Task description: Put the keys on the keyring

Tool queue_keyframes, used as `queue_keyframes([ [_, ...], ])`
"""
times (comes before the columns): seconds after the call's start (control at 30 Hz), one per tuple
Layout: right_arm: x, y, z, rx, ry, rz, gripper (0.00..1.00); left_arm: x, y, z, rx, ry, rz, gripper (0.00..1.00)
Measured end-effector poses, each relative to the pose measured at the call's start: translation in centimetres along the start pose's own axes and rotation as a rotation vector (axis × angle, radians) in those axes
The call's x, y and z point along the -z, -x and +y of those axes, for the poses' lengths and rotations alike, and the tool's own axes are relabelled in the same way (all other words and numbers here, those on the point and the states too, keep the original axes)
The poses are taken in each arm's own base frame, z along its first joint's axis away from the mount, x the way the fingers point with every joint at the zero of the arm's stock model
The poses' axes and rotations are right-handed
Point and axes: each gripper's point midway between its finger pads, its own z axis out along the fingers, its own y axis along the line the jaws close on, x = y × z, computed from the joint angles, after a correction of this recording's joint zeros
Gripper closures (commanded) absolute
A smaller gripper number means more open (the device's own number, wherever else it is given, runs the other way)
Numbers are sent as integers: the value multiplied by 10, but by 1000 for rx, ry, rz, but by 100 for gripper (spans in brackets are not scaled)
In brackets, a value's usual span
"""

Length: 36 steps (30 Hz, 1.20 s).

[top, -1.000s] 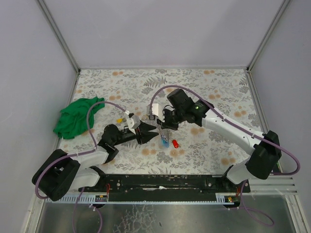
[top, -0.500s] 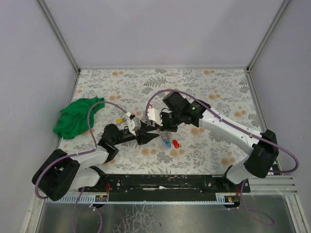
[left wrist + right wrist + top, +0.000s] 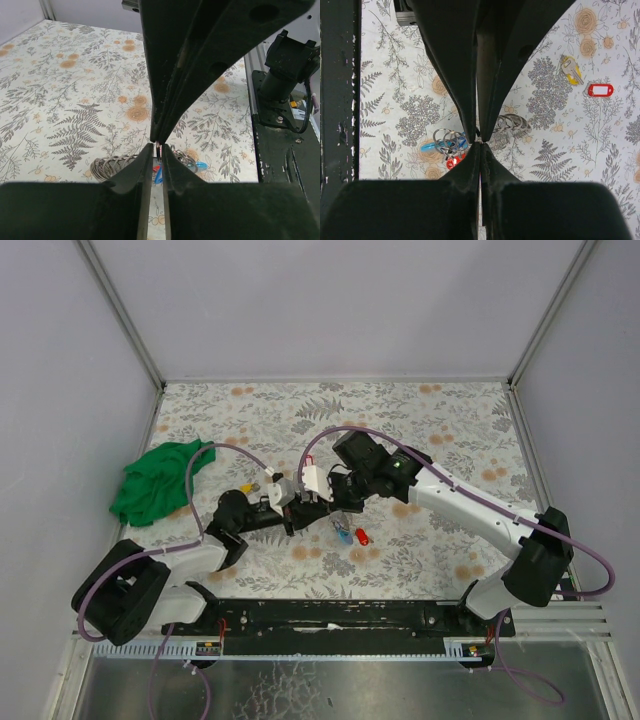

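Observation:
My right gripper [image 3: 480,144] is shut on a thin wire loop of the keyring [image 3: 158,153], tip to tip with my left gripper [image 3: 158,148]. The left jaws stand a narrow slit apart, pinching the same loop. Just below the tips, a cluster of steel rings [image 3: 447,137] carries a blue-tagged key [image 3: 427,146] and a red-tagged key [image 3: 452,162]. A coil of rings [image 3: 512,125] lies beside them. In the top view both grippers [image 3: 298,517] [image 3: 328,505] meet over the blue tag [image 3: 343,533] and red tag [image 3: 361,536].
A loose red-tagged key [image 3: 600,90] and a yellow-headed key [image 3: 570,67] lie apart on the floral table cover [image 3: 420,430]. A green cloth [image 3: 160,480] is bunched at the left edge. Grey walls close in three sides.
The left jaws have narrowed onto the ring wire. Both grippers have barely moved, and the right stays shut.

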Motion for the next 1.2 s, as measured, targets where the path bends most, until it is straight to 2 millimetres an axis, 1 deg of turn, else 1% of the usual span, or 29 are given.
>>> queue_keyframes([
  [0.07,1,1,-1,2,-4,-1,99,-1,0,1,2,-3,3,100],
  [0.23,1,1,-2,-1,-10,2,82,-1,0,2,4,3,6,100],
  [0.37,4,2,-3,-10,-43,-24,73,1,-2,3,0,16,-1,100],
  [0.47,10,-4,4,-35,-64,-87,69,4,-3,1,-5,20,-10,100],
  [0.6,21,-17,1,-107,-107,-196,67,6,-5,-1,-3,20,-13,100],
  [0.67,21,-20,-2,-128,-123,-250,68,7,-5,-2,-3,21,-14,100],
  [0.8,10,-15,4,-129,-100,-351,69,8,-5,-3,0,21,-18,100],
  [0.93,0,-15,10,-134,-70,-406,71,8,-4,-3,3,21,-23,100],
  [1.2,-6,-4,5,-118,-61,-485,75,8,-1,-4,5,18,-34,100],
])
